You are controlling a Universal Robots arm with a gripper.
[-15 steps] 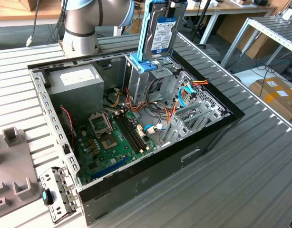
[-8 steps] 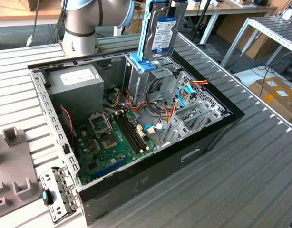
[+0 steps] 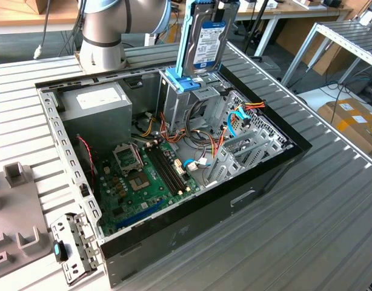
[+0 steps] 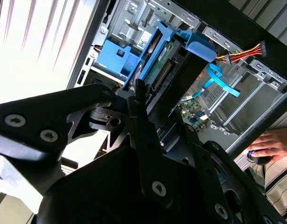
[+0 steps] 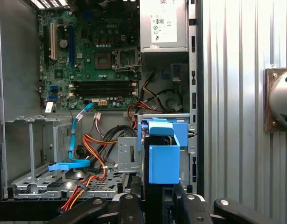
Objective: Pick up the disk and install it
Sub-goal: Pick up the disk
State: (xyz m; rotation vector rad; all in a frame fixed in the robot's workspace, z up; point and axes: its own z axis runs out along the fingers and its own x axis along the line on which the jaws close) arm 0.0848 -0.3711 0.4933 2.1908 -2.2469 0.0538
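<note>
The disk (image 3: 207, 39) stands on edge above the open computer case (image 3: 204, 200), white label facing the exterior view and blue carrier frame along its sides. My gripper (image 3: 214, 5) is shut on its upper end at the frame's top edge. The disk's lower end meets the blue bracket (image 3: 183, 80) on top of the metal drive cage (image 3: 174, 106). In the second wrist view the black fingers (image 4: 139, 100) clamp the disk (image 4: 157, 51), green circuit side showing. In the first wrist view my gripper (image 5: 157, 203) holds the disk's blue end (image 5: 163, 161) over the cage.
Inside the case lie the motherboard (image 3: 143, 176), a grey power supply (image 3: 95, 106) and orange and blue cables (image 3: 234, 118). The arm's base (image 3: 104, 36) stands behind the case. Grey fixtures (image 3: 16, 176) sit at the exterior view's left. A person's hand (image 4: 269, 140) rests beyond the case.
</note>
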